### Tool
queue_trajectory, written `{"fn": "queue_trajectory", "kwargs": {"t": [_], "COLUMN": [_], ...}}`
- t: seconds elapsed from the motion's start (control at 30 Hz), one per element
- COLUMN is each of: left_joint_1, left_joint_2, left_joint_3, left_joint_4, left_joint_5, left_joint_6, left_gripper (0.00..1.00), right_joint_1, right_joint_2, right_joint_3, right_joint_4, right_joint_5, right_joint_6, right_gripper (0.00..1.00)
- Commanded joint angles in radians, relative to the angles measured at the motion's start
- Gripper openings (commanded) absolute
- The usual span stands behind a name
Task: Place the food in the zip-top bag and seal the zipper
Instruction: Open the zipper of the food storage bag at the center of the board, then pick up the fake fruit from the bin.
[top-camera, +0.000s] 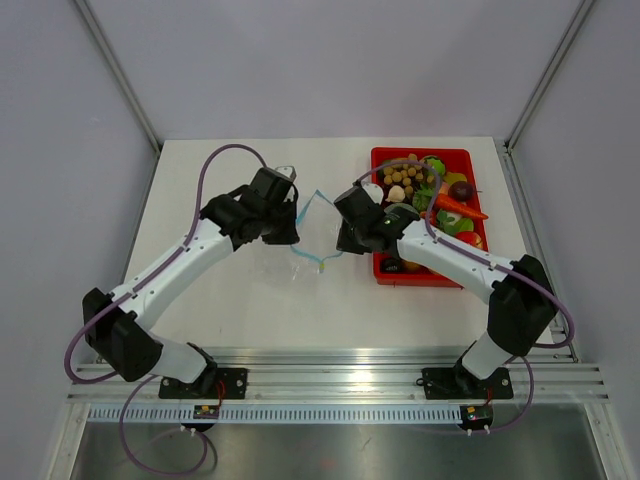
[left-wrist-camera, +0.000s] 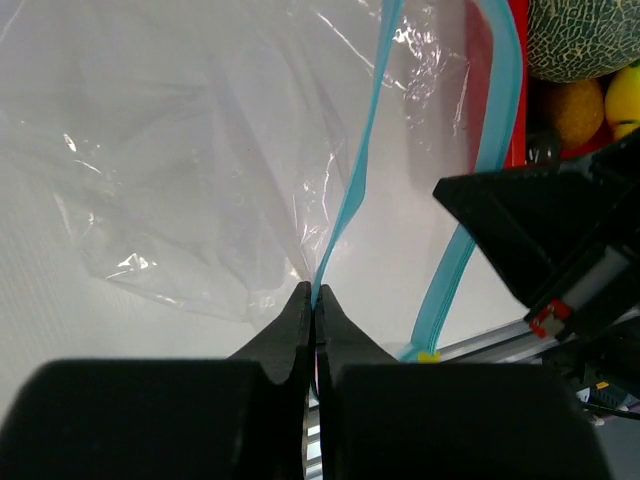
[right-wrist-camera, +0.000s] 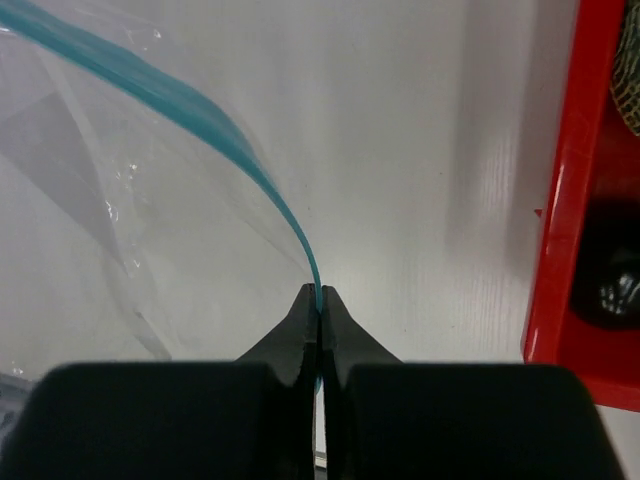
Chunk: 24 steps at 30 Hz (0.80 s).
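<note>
The clear zip-top bag (top-camera: 303, 252) hangs between my two grippers over the white table, its mouth pulled open. My left gripper (top-camera: 292, 236) is shut on one side of the teal zipper (left-wrist-camera: 352, 195), pinched at its fingertips (left-wrist-camera: 314, 296). The zipper's other side (left-wrist-camera: 496, 110) runs to my right gripper (top-camera: 344, 243), which is shut on that strip (right-wrist-camera: 185, 105) at its tips (right-wrist-camera: 319, 292). The bag (left-wrist-camera: 190, 170) looks empty. The food lies in the red tray: brown nuts (top-camera: 402, 177), a carrot (top-camera: 463, 209), a melon (left-wrist-camera: 585, 38), a yellow-orange fruit (left-wrist-camera: 575, 106).
The red tray (top-camera: 415, 152) stands at the back right of the table, just right of my right gripper; its wall shows in the right wrist view (right-wrist-camera: 565, 250). My right arm's black body (left-wrist-camera: 540, 235) sits close to the bag mouth. An aluminium rail runs along the table's near edge.
</note>
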Motion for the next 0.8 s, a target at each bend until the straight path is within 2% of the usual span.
{"fn": "queue_trajectory", "kwargs": {"t": [0.0,0.03,0.1,0.2,0.37,0.5,0.6,0.77], "left_joint_1": [0.007,0.007,0.007,0.007,0.007,0.007,0.007,0.007], "left_joint_2": [-0.018,-0.01,0.032,0.098,0.197,0.258,0.283,0.309], "left_joint_3": [0.063,0.07,0.105,0.148,0.231,0.276,0.302,0.329], "left_joint_4": [0.003,0.005,0.003,0.006,-0.009,-0.011,-0.022,-0.034], "left_joint_5": [0.009,0.014,0.023,0.016,-0.004,0.0,0.006,-0.004], "left_joint_6": [-0.003,-0.002,-0.003,-0.003,0.007,0.015,0.018,0.016], "left_gripper": [0.0,0.0,0.0,0.0,0.0,0.0,0.0,0.0], "right_joint_1": [-0.02,-0.025,-0.029,-0.032,-0.144,-0.262,-0.382,-0.61], "right_joint_2": [-0.018,-0.018,-0.021,-0.056,-0.2,-0.315,-0.337,-0.329], "right_joint_3": [0.022,0.029,0.058,0.086,0.049,-0.001,-0.037,-0.107], "right_joint_4": [-0.022,-0.032,-0.045,-0.079,-0.116,-0.124,-0.157,-0.19], "right_joint_5": [0.049,0.046,0.037,0.069,0.084,0.093,0.11,0.123], "right_joint_6": [-0.055,-0.064,-0.095,-0.135,-0.164,-0.196,-0.207,-0.199], "right_gripper": [0.0,0.02,0.28,0.6,0.69,0.81,0.87,0.92]}}
